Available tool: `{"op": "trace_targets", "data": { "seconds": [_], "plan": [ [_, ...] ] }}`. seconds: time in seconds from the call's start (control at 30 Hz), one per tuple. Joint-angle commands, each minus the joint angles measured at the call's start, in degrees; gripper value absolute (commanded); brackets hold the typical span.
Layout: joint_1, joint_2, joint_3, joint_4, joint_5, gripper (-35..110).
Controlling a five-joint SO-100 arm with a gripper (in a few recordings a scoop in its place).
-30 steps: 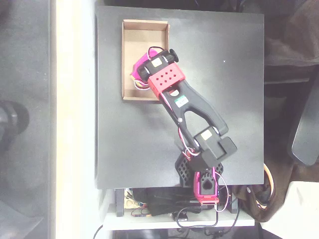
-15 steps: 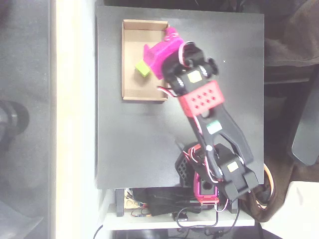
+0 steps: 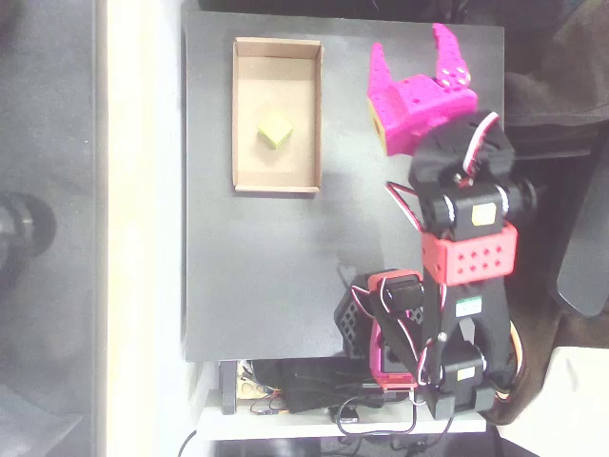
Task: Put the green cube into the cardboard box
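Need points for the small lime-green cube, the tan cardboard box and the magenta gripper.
small lime-green cube (image 3: 275, 129), overhead view, centre of its top face.
tan cardboard box (image 3: 277, 188), overhead view, lower wall's rim.
magenta gripper (image 3: 411, 52), overhead view, midway between its two spread fingertips.

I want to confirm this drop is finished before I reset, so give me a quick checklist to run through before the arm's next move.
1. green cube inside the cardboard box: ok, it rests on the box floor near the middle.
2. pincer empty: ok, its fingers are spread with nothing between them.
3. Pincer clear of the box: ok, it sits to the right of the box in the overhead view, over the black table.
4. Box fully on the table: ok.
5. Cube lying flat: cannot tell from above.
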Motion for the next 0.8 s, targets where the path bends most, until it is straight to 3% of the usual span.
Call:
{"op": "trace_targets", "data": {
  "seconds": [0.0,0.37,0.77],
  "plan": [
    [2.4,4.7,0.1,0.3,0.4,26],
    [6.4,17.1,11.4,0.3,0.8,6],
    [6.3,38.2,39.8,-0.4,0.3,4]
  ]
}}
